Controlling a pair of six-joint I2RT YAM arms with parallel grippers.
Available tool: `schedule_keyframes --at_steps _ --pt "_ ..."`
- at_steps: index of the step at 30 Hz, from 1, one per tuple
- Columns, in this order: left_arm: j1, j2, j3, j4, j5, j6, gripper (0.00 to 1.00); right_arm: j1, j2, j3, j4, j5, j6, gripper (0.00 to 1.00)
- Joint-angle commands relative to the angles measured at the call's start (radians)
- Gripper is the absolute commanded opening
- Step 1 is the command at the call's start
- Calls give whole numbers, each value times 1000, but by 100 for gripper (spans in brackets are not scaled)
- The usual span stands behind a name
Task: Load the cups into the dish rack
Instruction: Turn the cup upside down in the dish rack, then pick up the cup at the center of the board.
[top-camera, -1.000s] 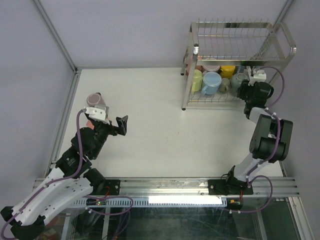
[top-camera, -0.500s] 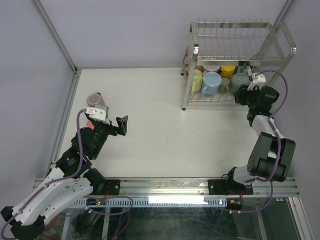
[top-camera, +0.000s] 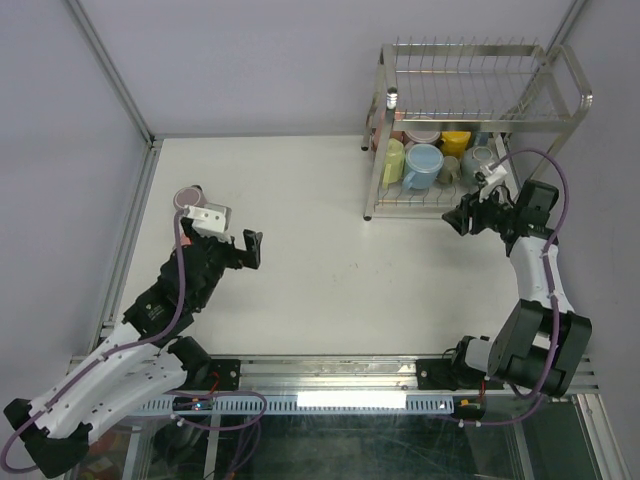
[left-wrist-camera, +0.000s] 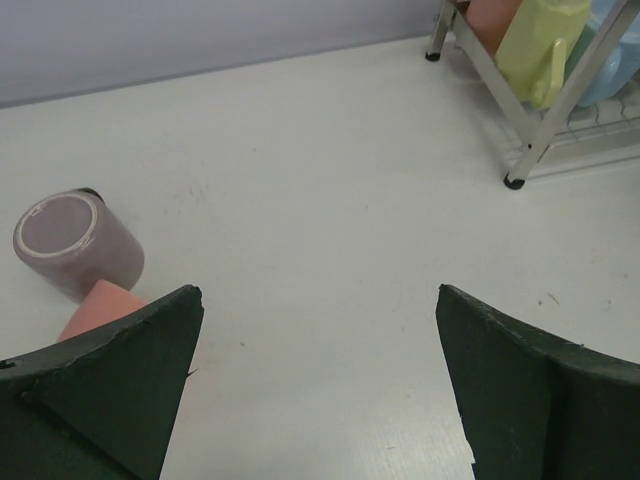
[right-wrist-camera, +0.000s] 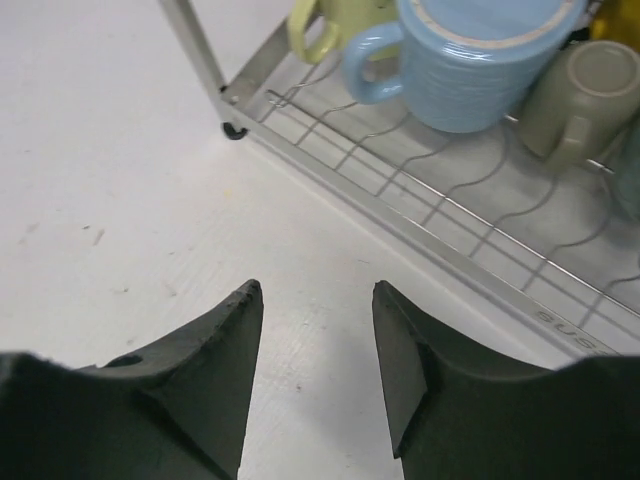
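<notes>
The chrome dish rack (top-camera: 372, 180) stands at the far right. Its lower shelf (right-wrist-camera: 440, 215) holds several cups, among them a pale yellow-green mug (top-camera: 394, 160), a light blue mug (top-camera: 424, 165) and a yellow one (top-camera: 456, 141). My right gripper (top-camera: 458, 217) hovers over the table just in front of the rack, partly open and empty (right-wrist-camera: 317, 287). At the far left a mauve cup (top-camera: 188, 197) stands upside down, with a salmon pink cup (left-wrist-camera: 100, 305) against it. My left gripper (top-camera: 245, 250) is wide open and empty (left-wrist-camera: 318, 292), to the right of those two cups.
A metal frame rail (top-camera: 130, 250) runs along the table's left edge, close to the mauve cup (left-wrist-camera: 78, 243). The rack's front left foot (left-wrist-camera: 514, 182) rests on the white table. Grey walls close the back and sides.
My right gripper has drawn back out of the rack's lower shelf toward the left and front, its jaws a little wider. The left arm has shifted slightly right.
</notes>
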Motion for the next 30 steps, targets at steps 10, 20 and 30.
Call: schedule_keyframes --at_steps 10,20,30 --pt "392 386 182 -154 352 -73 83 312 -116 182 -462 -179 -134 52" --pt "537 585 321 -233 158 -44 79 559 -136 210 -420 -198 84 54" --pt "822 774 445 -113 409 -68 99 577 -153 139 -385 -215 81 56"
